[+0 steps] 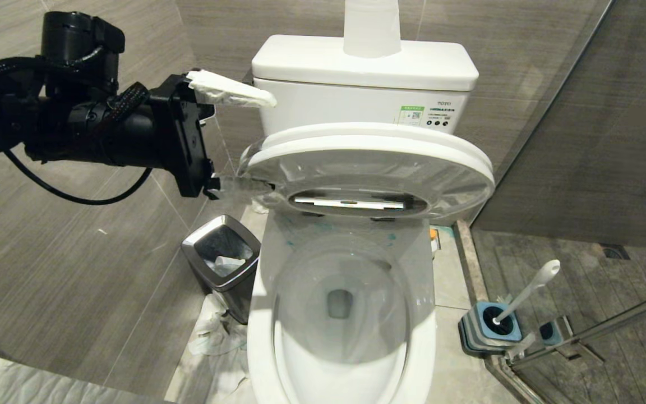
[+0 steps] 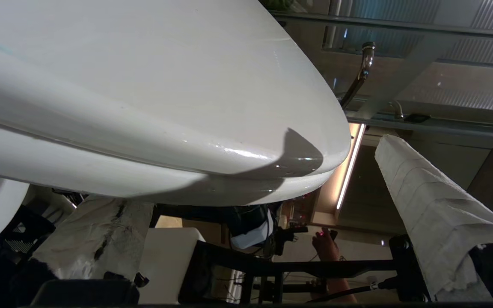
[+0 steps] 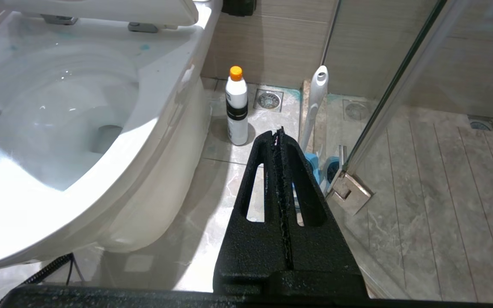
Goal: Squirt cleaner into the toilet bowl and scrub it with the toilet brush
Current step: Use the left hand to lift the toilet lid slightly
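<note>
closest to you is the toilet bowl, wide open below, with water at the bottom. little blue old stains sit on the back of its rim, but it looks like the squirting part is still to come. the scrubbing does not look begun.

a bit further, to your right on the floor, the toilet brush stands in its blue holder, with nothing holding it. a white bottle with an orange cap stands on the floor between the toilet and the brush. your right gripper hangs low near there, pressed together and empty.

on your left, the steel bin sits beside the toilet.

further up, your left gripper is spread wide at the left edge of the half-raised seat and lid, one wrapped finger above and one below. behind them is the tank.

you still need to squirt the cleaner, then grab the brush and scrub.
</note>
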